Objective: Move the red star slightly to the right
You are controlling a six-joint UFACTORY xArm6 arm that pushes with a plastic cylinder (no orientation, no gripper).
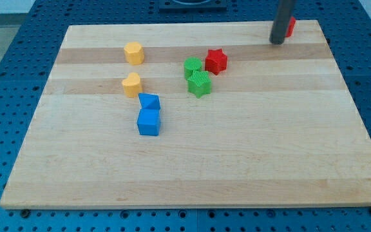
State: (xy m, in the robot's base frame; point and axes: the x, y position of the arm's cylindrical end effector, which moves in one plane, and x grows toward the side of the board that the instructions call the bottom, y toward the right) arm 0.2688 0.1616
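The red star [216, 60] lies on the wooden board [237, 148] in the upper middle, just right of a green block [192, 67]. A second green block [199, 84] sits just below that one, touching it. My tip [277, 42] is near the board's top right edge, well to the right of and above the red star. It stands right beside a red block [291, 26] that the rod partly hides.
A yellow block [134, 53] lies at the upper left, with another yellow block [132, 84] below it. Two blue blocks [149, 102] [149, 122] sit together left of centre. The board rests on a blue perforated table.
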